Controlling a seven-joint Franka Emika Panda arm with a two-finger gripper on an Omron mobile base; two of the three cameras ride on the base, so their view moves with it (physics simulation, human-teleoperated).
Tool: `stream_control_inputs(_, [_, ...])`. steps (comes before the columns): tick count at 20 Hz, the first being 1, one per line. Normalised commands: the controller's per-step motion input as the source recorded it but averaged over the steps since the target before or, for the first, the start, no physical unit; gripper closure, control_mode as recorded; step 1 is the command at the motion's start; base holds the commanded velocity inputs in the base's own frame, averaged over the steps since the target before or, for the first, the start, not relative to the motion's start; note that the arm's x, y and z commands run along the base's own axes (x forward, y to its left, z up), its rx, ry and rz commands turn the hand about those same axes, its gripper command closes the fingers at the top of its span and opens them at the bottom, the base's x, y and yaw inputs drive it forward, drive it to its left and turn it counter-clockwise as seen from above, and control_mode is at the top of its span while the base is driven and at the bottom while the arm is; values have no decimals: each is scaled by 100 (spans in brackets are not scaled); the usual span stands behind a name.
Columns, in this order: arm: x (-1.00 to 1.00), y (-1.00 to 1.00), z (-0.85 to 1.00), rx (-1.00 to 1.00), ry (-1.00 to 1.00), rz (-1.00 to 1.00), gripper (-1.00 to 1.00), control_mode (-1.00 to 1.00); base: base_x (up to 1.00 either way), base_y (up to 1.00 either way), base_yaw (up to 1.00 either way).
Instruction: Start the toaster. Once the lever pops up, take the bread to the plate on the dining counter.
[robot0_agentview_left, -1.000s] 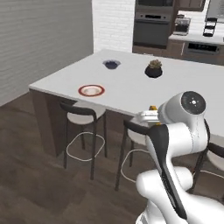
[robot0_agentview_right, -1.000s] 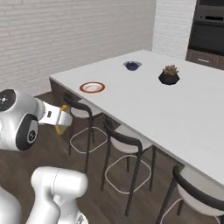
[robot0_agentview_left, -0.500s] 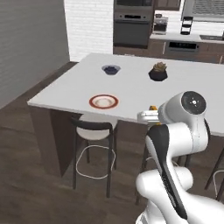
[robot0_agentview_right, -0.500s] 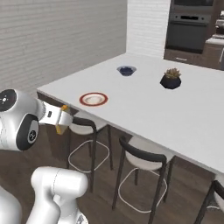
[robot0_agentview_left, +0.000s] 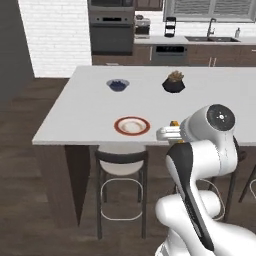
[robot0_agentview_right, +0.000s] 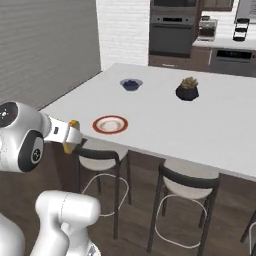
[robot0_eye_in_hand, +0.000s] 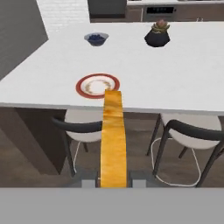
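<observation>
The white surface (robot0_eye_in_hand: 175, 83) fills the upper frame, plate (robot0_eye_in_hand: 98, 85) left of centre; the hand (robot0_eye_in_hand: 113, 178), at bottom centre, grips the bread (robot0_eye_in_hand: 113, 140) edge-on.

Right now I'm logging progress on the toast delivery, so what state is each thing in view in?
gripper: shut on the bread, short of the counter edge.
bread: held edge-on between the fingers, not yet on the plate.
plate: empty, flat near the counter's front edge.
blue bowl: upright on the counter, behind the plate.
potted plant: upright on the counter.
stool: tucked under the counter below the plate.
</observation>
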Motion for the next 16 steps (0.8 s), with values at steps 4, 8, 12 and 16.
stream_control_inputs(4, [0, 0, 0, 0, 0, 0, 100, 100, 56, 99, -50])
stream_control_inputs(8, [0, 0, 0, 0, 0, 0, 100, 100, 55, 76, -48])
stream_control_inputs(12, [0, 0, 0, 0, 0, 0, 100, 100, 47, 25, -21])
stream_control_inputs(16, [0, 0, 0, 0, 0, 0, 100, 100, 38, 0, -1])
